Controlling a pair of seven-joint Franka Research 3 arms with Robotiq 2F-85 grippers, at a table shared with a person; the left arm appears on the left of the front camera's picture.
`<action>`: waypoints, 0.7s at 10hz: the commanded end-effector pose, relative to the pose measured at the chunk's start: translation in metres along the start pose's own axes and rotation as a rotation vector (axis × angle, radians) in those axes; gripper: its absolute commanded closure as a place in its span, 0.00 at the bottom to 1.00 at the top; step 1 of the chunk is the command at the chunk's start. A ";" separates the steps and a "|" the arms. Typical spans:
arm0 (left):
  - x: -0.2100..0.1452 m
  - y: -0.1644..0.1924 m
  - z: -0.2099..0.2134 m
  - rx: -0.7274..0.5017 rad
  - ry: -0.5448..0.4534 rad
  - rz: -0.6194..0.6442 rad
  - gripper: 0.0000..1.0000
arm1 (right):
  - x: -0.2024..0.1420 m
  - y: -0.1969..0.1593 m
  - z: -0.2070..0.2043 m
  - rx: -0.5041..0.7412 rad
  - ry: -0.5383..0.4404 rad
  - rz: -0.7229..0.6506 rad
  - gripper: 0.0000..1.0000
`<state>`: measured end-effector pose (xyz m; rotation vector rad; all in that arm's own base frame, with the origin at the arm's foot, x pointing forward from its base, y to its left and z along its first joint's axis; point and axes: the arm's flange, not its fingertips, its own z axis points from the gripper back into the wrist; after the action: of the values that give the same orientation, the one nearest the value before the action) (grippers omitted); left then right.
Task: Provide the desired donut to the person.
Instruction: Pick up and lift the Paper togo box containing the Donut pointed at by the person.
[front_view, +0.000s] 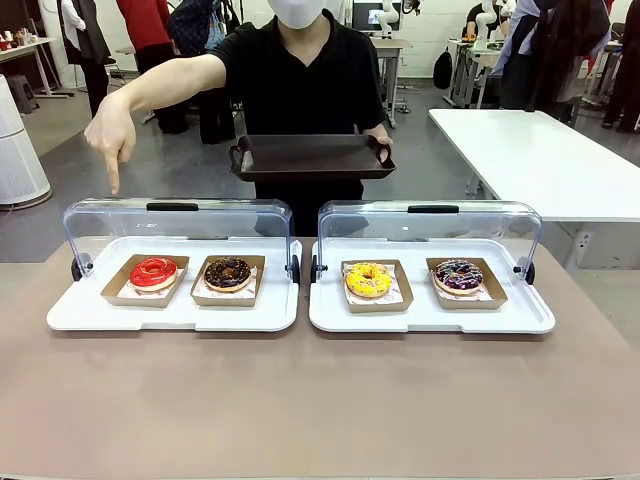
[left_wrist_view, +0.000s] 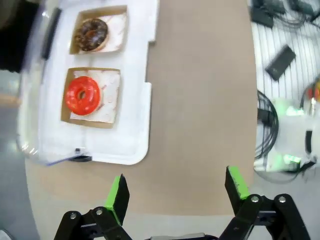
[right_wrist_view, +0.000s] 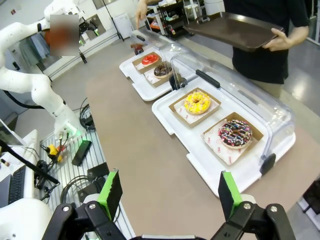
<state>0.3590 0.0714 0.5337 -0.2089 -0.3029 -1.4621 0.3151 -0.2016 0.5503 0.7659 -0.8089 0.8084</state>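
The person (front_view: 300, 70) in a black T-shirt stands at the far side, holding a dark tray (front_view: 312, 157) in one hand. Their other hand (front_view: 110, 135) points a finger down above the red donut (front_view: 153, 272) at the far left. That red donut (left_wrist_view: 82, 95) lies in a cardboard tray beside a chocolate donut (front_view: 228, 273) on the left white tray (front_view: 170, 312). A yellow donut (front_view: 368, 279) and a dark sprinkled donut (front_view: 458, 275) lie on the right white tray (front_view: 430, 318). My left gripper (left_wrist_view: 175, 192) hangs open above bare table. My right gripper (right_wrist_view: 167, 192) is open too, nothing between its fingers.
Clear lids (front_view: 178, 222) stand raised behind both white trays. The brown table (front_view: 320, 400) has free room in front of the trays. A white table (front_view: 540, 150) stands at the back right. Cables and a power strip (left_wrist_view: 280, 62) lie off the table's edge.
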 end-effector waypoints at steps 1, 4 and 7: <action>0.007 0.018 -0.051 -0.039 0.138 -0.101 0.00 | 0.001 -0.003 0.000 0.007 -0.024 0.011 0.00; 0.019 0.044 -0.120 -0.053 0.261 -0.147 0.00 | 0.001 -0.003 0.000 0.007 -0.024 0.011 0.00; 0.020 0.071 -0.162 -0.036 0.278 -0.142 0.00 | 0.001 -0.003 0.000 0.007 -0.024 0.011 0.00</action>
<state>0.4337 0.0139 0.3917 -0.0361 -0.0764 -1.6290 0.3150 -0.2019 0.5503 0.7662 -0.8083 0.8078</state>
